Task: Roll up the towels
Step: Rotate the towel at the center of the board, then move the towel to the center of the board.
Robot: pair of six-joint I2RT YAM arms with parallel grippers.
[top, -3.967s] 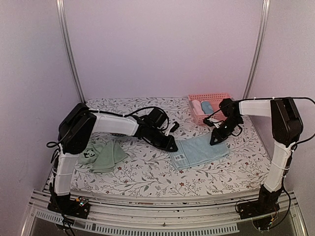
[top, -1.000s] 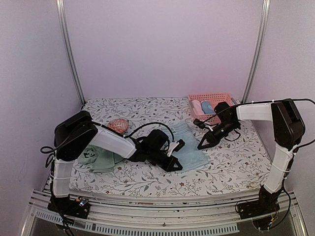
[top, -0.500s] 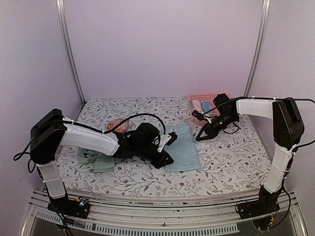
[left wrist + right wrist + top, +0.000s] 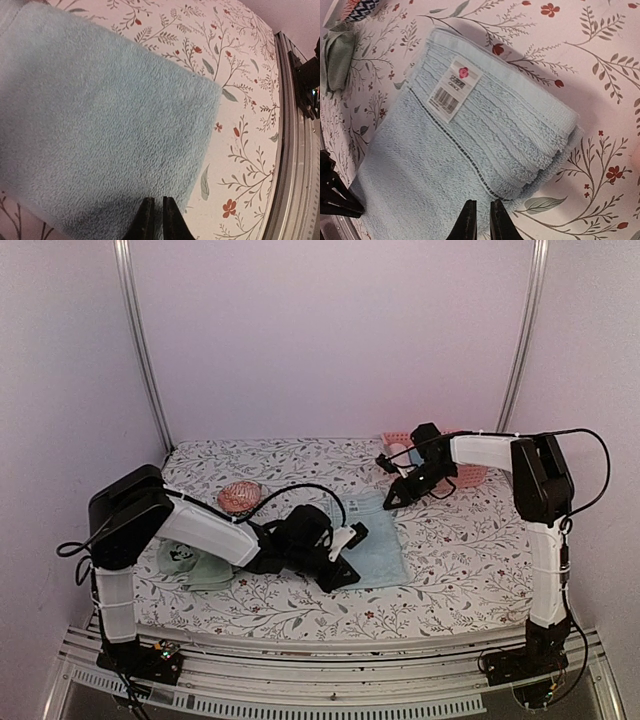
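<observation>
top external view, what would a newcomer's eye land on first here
First the folded light blue towel, lying flat in the middle of the floral cloth, with the left hand at its near end and the right hand at its far end. After that, the crumpled sage green towel off to the left, and the pink basket at the far right corner.

A fixed camera, set high behind the near edge of the floral worktop (image 4: 450,570), is aimed down and forward, so the whole surface is seen from a distance. Both wrist cameras are pointed steeply down at close range, the left one nearest. The light blue towel (image 4: 385,550), mid-frame overhead, is shared by all three views.
</observation>
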